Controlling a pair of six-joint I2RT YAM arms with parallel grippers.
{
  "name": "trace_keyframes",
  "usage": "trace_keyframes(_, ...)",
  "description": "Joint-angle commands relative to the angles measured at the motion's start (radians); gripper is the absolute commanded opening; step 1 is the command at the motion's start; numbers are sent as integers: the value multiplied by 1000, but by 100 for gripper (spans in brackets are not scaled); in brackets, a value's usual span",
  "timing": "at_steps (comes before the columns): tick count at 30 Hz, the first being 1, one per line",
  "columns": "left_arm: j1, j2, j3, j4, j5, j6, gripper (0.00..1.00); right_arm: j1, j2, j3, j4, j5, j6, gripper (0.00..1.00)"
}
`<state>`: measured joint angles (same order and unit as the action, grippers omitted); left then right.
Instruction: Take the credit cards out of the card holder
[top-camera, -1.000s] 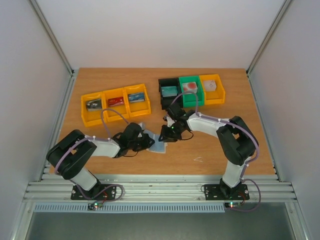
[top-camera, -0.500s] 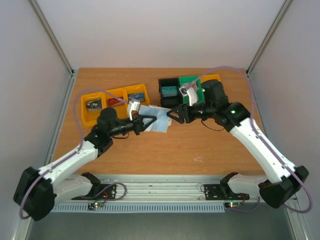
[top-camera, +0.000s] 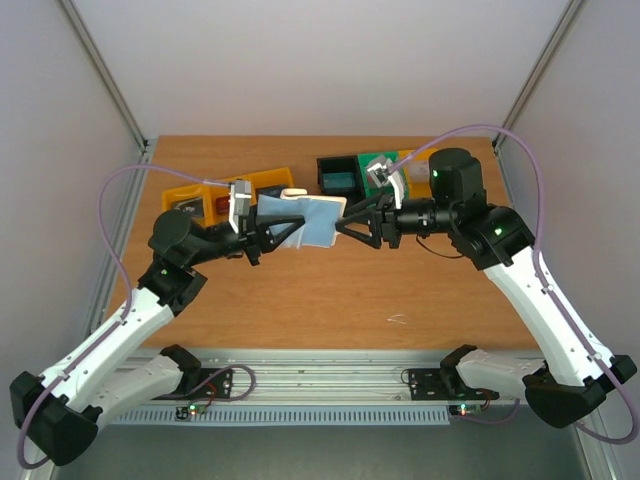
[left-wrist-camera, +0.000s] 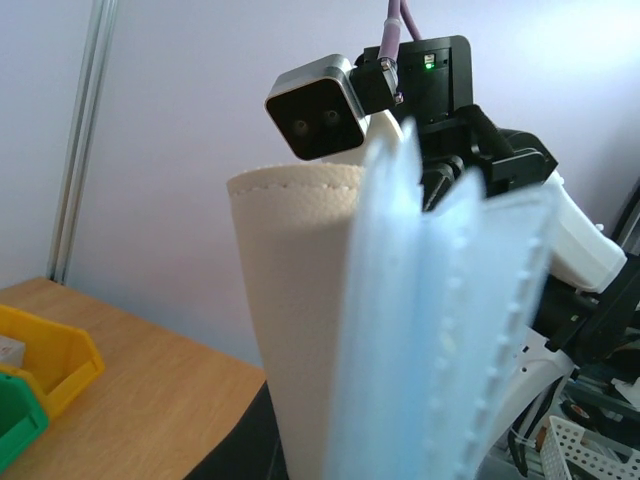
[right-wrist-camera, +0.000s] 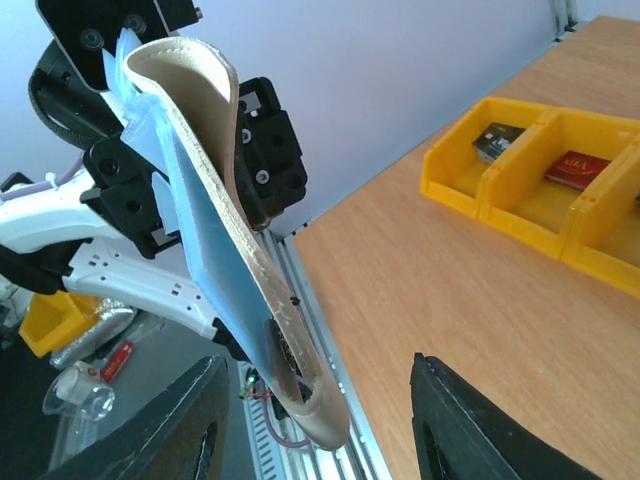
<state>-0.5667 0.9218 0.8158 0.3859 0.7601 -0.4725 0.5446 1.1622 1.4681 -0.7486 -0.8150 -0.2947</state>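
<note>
The card holder hangs above mid-table, clamped in the left gripper; its long axis points right toward the right gripper, whose 2 fingers stand apart just beside its free edge.

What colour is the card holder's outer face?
The card holder is whitish-beige outside, clearest in the left wrist view.

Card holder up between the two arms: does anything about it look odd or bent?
Yes. The card holder hangs in mid-air above the table, pinched by the left jaws, and its beige cover bows in a curve with the blue pockets fanned apart.
</note>
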Motion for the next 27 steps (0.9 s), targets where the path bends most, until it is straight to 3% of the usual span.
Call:
trace_keyframes(1, 4, -13, 29, 80, 33, -28, 0, 6, -18, 0, 5, -32, -11, 51)
trace_keyframes(10, 0, -17, 28, 98, 37, -38, 0, 5, -43, 3, -20, 7, -67, 59)
trace_keyframes(19, -30, -14, 27, 111, 56, -31, 0, 6, -20, 63, -75, 70, -66, 52)
trace_keyframes(27, -57, -6, 31, 111, 42, -39, 0, 31, -7, 11, 35, -68, 2, 56)
